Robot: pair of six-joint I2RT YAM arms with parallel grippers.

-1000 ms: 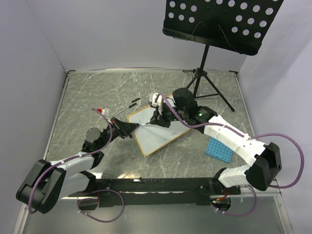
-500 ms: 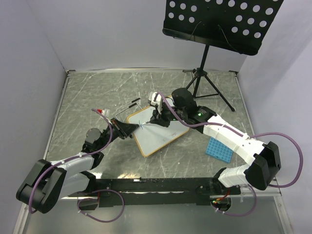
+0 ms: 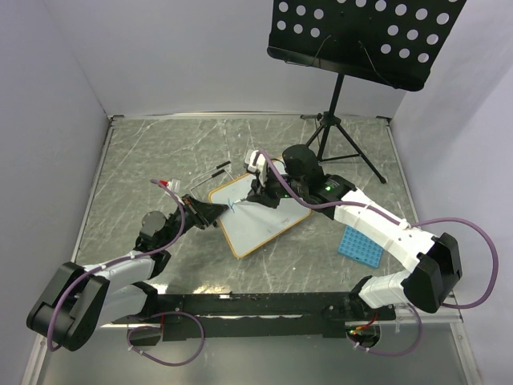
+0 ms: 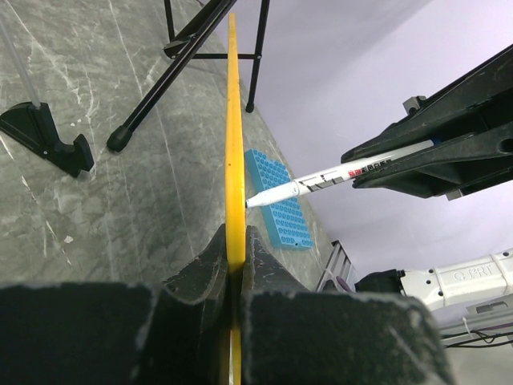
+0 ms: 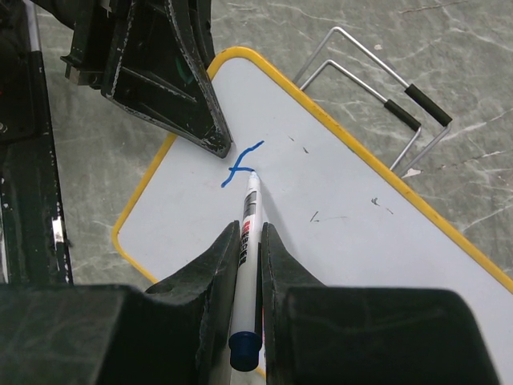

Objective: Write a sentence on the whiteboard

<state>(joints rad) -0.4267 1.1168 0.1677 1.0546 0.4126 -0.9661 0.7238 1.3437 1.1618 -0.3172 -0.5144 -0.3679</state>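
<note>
Grey marbled counter (image 3: 144,152) under lilac walls. Near its middle, whiteboard (image 3: 260,224), turned corner-on to the arms. Left claw (image 4: 234,241) clamped shut on the board's yellow frame at its left edge. Right claw (image 5: 247,241) closed around a white marker (image 5: 248,212), tip touching the board near the corner closest to the left claw. Of the sentence (image 5: 240,164), two crossed blue strokes, just at the tip. Behind the board, black music stand (image 3: 361,36); to the right, blue grid tray (image 3: 358,243).
</note>
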